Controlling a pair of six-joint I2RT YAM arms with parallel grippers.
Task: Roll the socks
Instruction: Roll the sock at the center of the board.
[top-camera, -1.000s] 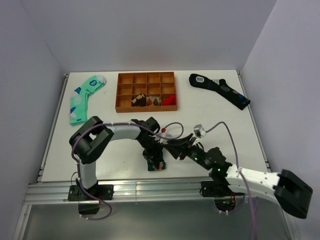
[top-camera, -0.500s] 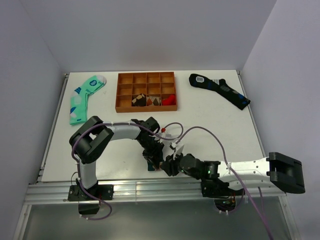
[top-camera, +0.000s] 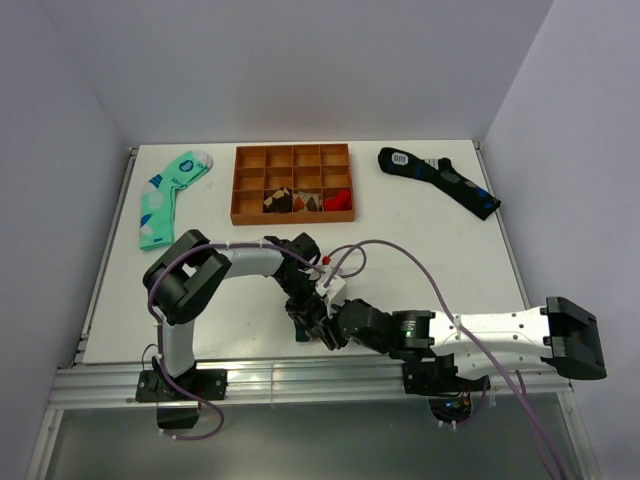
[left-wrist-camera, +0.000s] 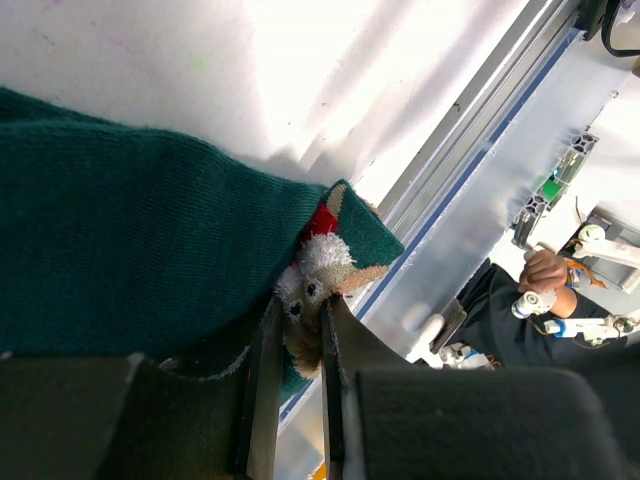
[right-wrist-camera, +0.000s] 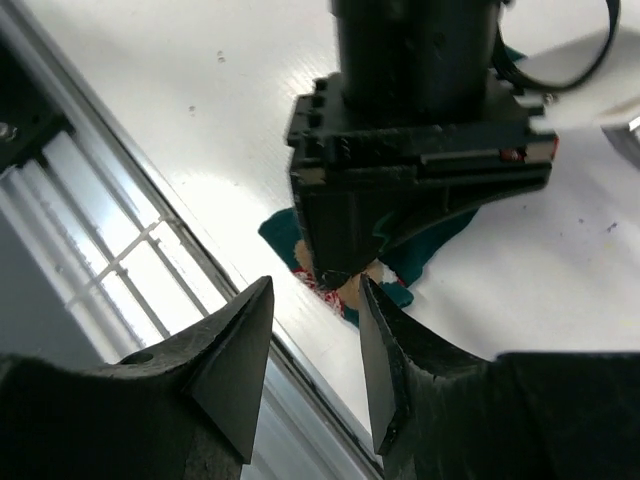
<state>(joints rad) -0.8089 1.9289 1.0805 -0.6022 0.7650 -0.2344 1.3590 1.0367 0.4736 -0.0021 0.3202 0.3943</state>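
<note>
The dark teal-green socks (left-wrist-camera: 130, 230) lie at the table's near edge, with the small red, white and brown figure (left-wrist-camera: 320, 268) at their end. My left gripper (left-wrist-camera: 298, 320) is shut on that end, the figure pinched between its fingers. In the top view the left gripper (top-camera: 308, 318) covers most of the socks (top-camera: 303, 335). My right gripper (right-wrist-camera: 315, 290) is open, its jaws apart just in front of the left gripper and the socks' end (right-wrist-camera: 385, 265); in the top view it (top-camera: 332, 330) sits right beside the left one.
An orange compartment tray (top-camera: 293, 183) holding small items stands at the back middle. A mint-green sock (top-camera: 168, 195) lies at the back left, a black sock with blue patches (top-camera: 440, 180) at the back right. The metal rail (top-camera: 300, 378) runs along the near edge.
My right arm has swung left and down toward the near edge, bringing its open gripper up against the left gripper. The left gripper has stayed on the socks.
</note>
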